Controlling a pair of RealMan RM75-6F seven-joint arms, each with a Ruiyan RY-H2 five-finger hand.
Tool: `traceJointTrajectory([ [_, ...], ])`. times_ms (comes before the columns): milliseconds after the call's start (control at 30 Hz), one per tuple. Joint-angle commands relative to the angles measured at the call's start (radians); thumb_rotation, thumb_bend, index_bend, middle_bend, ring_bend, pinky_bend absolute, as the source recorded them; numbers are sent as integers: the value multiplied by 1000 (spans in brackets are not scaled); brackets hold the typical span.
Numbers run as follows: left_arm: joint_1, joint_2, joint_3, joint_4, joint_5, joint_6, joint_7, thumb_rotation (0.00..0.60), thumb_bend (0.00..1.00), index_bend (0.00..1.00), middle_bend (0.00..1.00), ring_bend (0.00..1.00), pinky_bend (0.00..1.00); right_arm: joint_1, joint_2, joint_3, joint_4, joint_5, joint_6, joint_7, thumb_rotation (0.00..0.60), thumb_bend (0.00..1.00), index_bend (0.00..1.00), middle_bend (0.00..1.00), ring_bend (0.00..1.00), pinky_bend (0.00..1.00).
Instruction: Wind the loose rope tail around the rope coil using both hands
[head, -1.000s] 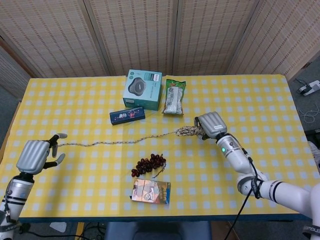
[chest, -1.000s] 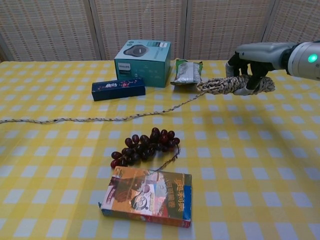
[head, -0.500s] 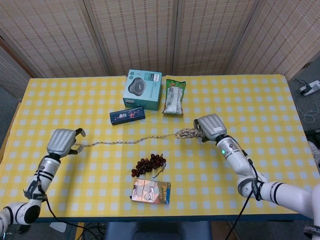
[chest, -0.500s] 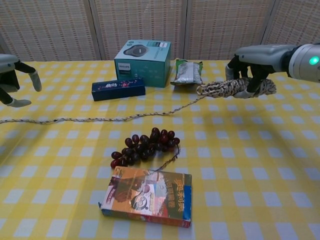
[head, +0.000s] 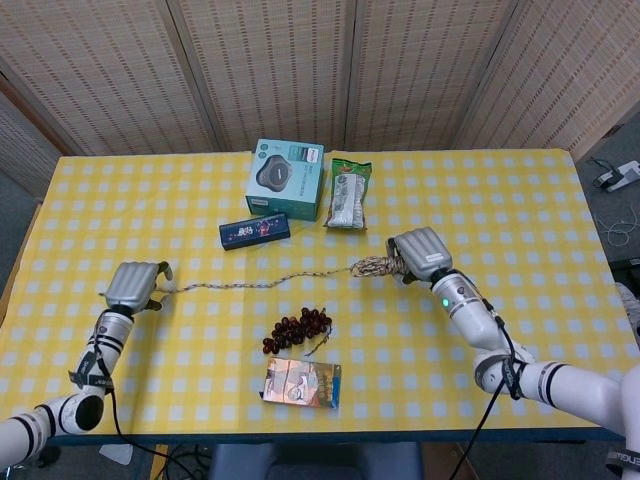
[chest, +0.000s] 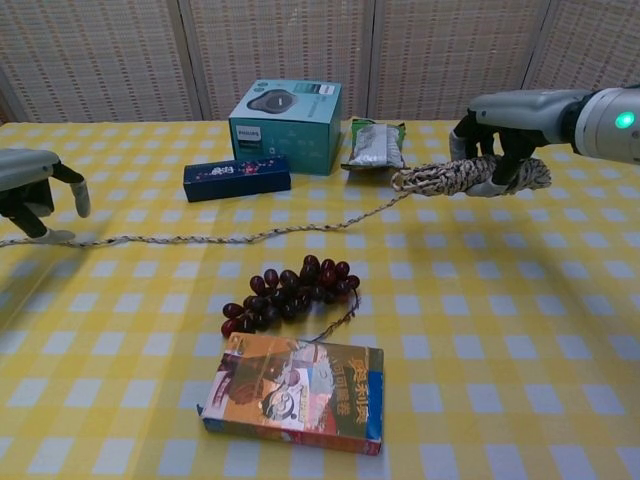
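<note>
The rope coil (chest: 470, 176) is a short braided bundle that my right hand (chest: 508, 118) grips from above, a little off the table right of centre. In the head view the coil (head: 377, 265) pokes out left of that hand (head: 421, 251). The loose rope tail (chest: 230, 237) runs left from the coil across the yellow checked cloth. My left hand (chest: 32, 188) hovers over the tail's far end, fingers apart and curved down on either side of the rope without closing on it. The head view shows this hand (head: 135, 284) covering the end of the tail (head: 250, 284).
A bunch of dark grapes (chest: 288, 291) and a flat printed box (chest: 295, 392) lie just in front of the rope tail. Behind it are a dark blue slim box (chest: 236, 178), a teal carton (chest: 286, 123) and a snack packet (chest: 375, 144).
My left hand has come in from the table's left front edge to the rope tail's end and sunk over it. The right hand keeps its hold on the coil, barely moved.
</note>
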Motion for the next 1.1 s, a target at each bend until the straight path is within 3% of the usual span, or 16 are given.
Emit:
traceJointTrajectory([
  [33, -11, -15, 7, 16, -25, -13, 15, 600, 305, 535, 1000, 1000, 1000, 1, -3, -1, 3, 0, -1, 1, 600, 377, 697, 605, 486, 575],
  [500, -51, -95, 7, 104, -118, -28, 48, 600, 304, 582, 1000, 1000, 1000, 8, -13, -8, 24, 9, -16, 8, 600, 376, 697, 604, 486, 577],
  [1100, -79, -130, 12, 142, -165, -41, 66, 600, 325, 616, 1000, 1000, 1000, 9, -22, -14, 46, 12, -26, 23, 600, 376, 706, 604, 491, 580],
])
